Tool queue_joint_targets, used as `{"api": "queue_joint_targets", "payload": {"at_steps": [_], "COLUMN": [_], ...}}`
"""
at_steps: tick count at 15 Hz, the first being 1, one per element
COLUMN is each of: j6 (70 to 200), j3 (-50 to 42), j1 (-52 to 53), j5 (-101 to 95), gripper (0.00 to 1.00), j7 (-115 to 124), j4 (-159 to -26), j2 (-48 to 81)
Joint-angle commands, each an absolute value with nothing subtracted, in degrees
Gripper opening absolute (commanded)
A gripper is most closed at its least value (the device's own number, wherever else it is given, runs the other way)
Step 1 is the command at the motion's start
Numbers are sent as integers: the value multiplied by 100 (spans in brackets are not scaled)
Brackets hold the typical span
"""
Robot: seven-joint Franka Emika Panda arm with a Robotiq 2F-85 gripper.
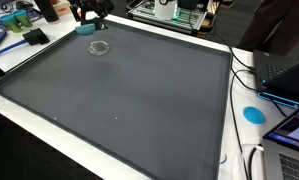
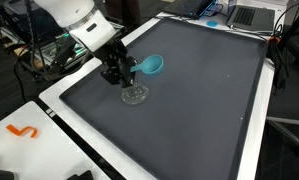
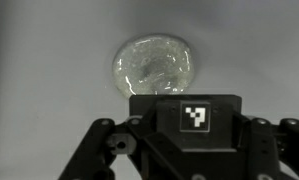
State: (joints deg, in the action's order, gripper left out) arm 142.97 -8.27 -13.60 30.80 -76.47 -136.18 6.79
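We find the fingers [image 2: 122, 76] pointing down over the nine o'clock side of the dark grey mat [image 2: 204, 110], black beneath the white arm [image 2: 77, 22] that carries them. We cannot tell whether they stand wide or narrow. In both exterior views they are small and dark. The wrist view shows only the black housing, its square fiducial tag [image 3: 196, 117] and the linkage on either side, not the tips.

The clear glass dish [image 2: 135, 96] lies on the mat just under the fingers, at about five o'clock from them. We cannot tell whether the tips touch it. In the wrist view the dish [image 3: 155, 65] is round and see-through, at about eleven o'clock from the tag, with its lower edge hidden behind the housing. In an exterior view it [image 1: 99, 47] lies at six o'clock from the fingers [image 1: 92, 14], toward the eleven o'clock corner of the mat.

A teal scoop is held by its handle in the fingers, its bowl [image 2: 151, 65] up above the mat.

The mat covers nearly all of the white desk [image 2: 64, 140], leaving a pale border. An orange mark [image 2: 22, 131] lies on a separate white table across a gap from the desk, at about eight o'clock from the dish. A blue disc [image 1: 253, 113] rests on the border at the mat's three o'clock side, well apart from the dish. A laptop [image 1: 289, 75] stands at about one o'clock from the disc.
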Motion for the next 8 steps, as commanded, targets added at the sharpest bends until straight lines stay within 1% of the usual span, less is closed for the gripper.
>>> {"api": "queue_joint_targets", "payload": {"at_steps": [1, 5, 8], "j6": [14931, 15358, 15390], "j3": [-780, -747, -735], "j1": [-1180, -1013, -923], "j5": [2623, 1817, 1134], "gripper": [28, 28, 28], "j7": [-6912, -5822, -5029], "j4": [-14064, -14265, -14324], "j2": [370, 285, 228]}}
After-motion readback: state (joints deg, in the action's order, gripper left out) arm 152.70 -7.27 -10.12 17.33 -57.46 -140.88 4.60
